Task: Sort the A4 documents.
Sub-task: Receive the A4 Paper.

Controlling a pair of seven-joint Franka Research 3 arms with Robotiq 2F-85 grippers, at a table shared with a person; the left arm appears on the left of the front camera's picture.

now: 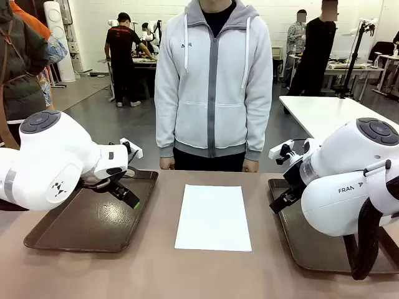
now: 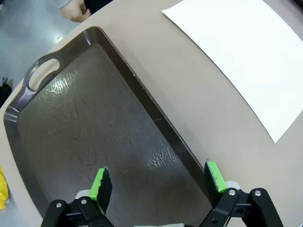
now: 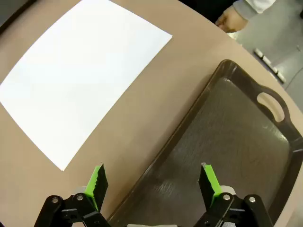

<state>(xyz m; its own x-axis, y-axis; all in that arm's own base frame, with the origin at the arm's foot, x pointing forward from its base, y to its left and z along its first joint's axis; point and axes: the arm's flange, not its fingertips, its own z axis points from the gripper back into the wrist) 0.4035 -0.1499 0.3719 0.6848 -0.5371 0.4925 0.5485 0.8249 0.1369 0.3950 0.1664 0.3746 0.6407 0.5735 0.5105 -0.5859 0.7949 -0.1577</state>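
A white A4 document [image 1: 213, 217] lies flat on the brown table between two dark trays; its sheets, if more than one, look like a single stack. It also shows in the left wrist view as a white sheet [image 2: 246, 52] and in the right wrist view as a white sheet [image 3: 78, 75]. My left gripper [image 1: 128, 196] hovers open over the left tray [image 1: 62, 233], green pads [image 2: 100, 185] apart with nothing between them. My right gripper [image 1: 278, 202] hangs open at the inner edge of the right tray [image 1: 312, 249], pads [image 3: 208, 180] wide apart and empty.
A person in a grey hooded jacket [image 1: 212, 81] stands at the far table edge, hands [image 1: 166, 163] by their sides. Both trays, the left tray [image 2: 85, 123] and the right tray [image 3: 227, 146], are empty. Other tables and people stand farther back.
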